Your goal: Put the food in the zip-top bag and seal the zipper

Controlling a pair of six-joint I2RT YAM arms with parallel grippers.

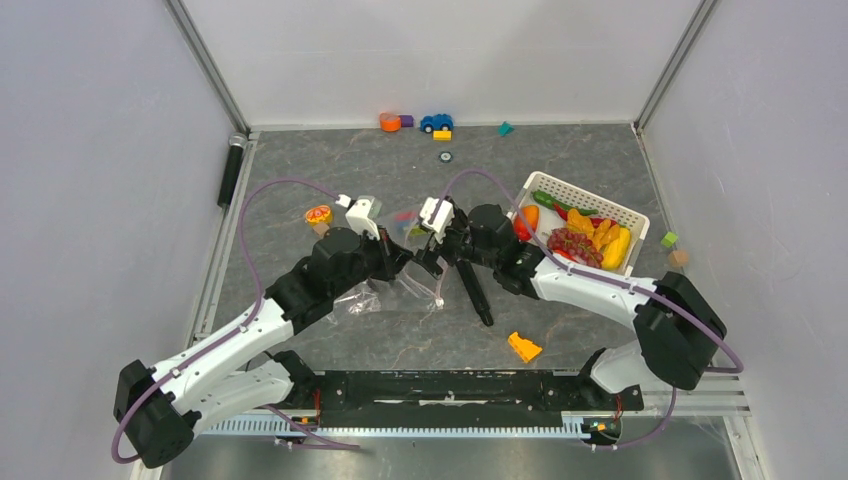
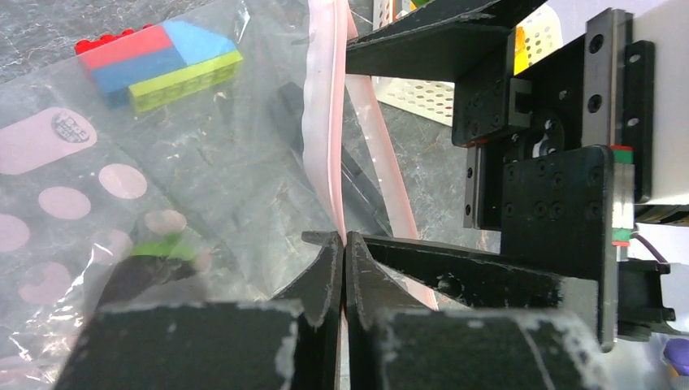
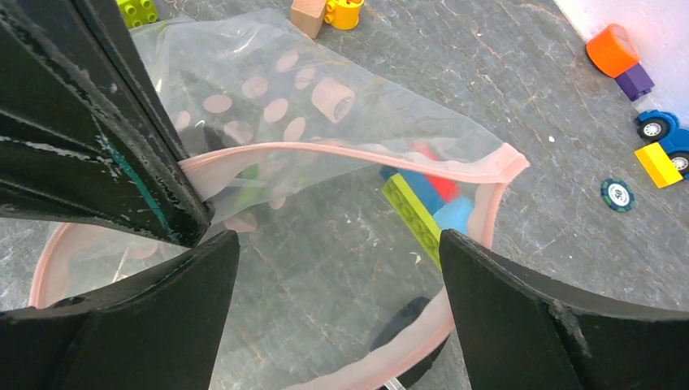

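Observation:
The zip-top bag hangs above the mat between my grippers, clear with pink dots. Its mouth stands open in the right wrist view. My left gripper is shut on the pink zipper strip, with the tips pinching it. My right gripper is open and empty, its tips spread over the open mouth, ringed by the zipper. A small green thing shows dimly through the plastic. Most food lies in the white basket. One yellow toy cup lies left of the arms.
The white lattice basket stands at the right. A red, blue and green brick stack lies behind the bag. A black stick lies beside the bag. An orange wedge block lies near the front. Loose toys line the back wall.

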